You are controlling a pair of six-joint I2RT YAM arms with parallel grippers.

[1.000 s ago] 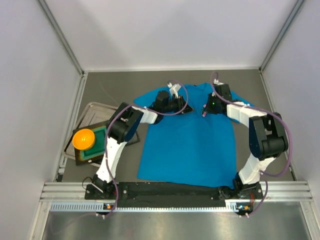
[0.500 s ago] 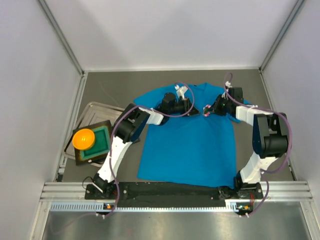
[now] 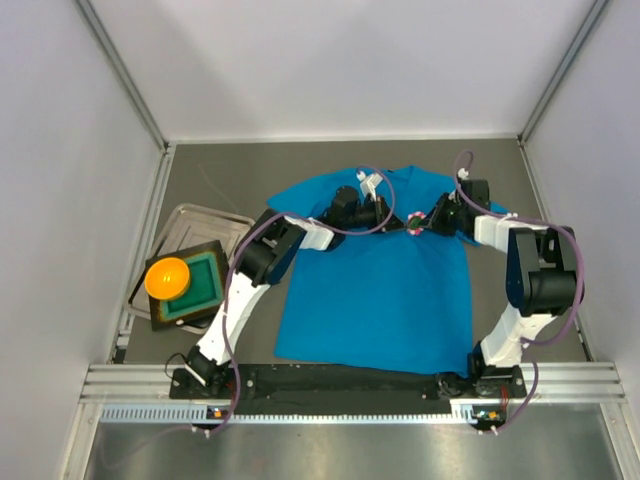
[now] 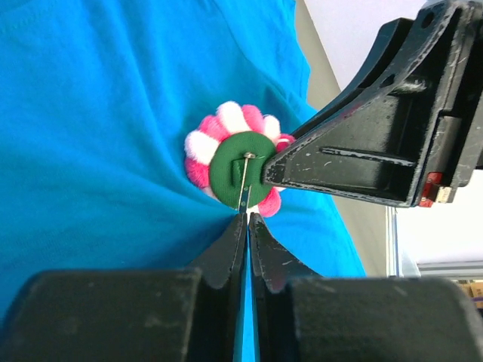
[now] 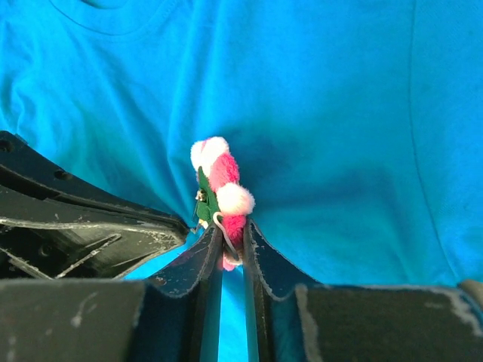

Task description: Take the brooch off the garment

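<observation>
The bright blue short-sleeved T-shirt (image 3: 380, 290) lies flat in the middle of the grey worktop (image 3: 250, 165), hem near the arm bases and collar toward the far wall. Bare worktop shows beyond the collar and beside the left sleeve. The right sleeve lies nearer the side wall. At the left edge, well apart from the shirt, a dark-rimmed green square pad (image 3: 200, 285) overlaps a metal tray (image 3: 185, 215), and an orange bowl (image 3: 167, 277) sits on the pad.

From overhead, the small flower-shaped brooch (image 3: 413, 222) is only a pink speck on the chest below the collar, between the two arm tips. The left wrist view shows its back (image 4: 238, 167): a round green disc with a metal pin (image 4: 245, 181), ringed by fluffy pink and white petals. The right wrist view shows it edge-on (image 5: 223, 192), standing up off the cloth.

The right end effector (image 5: 232, 241) pinches the lower petals. The left end effector (image 4: 247, 219) has its fingers pressed almost together just under the disc where the pin ends. Whether they clamp pin or cloth I cannot tell.
</observation>
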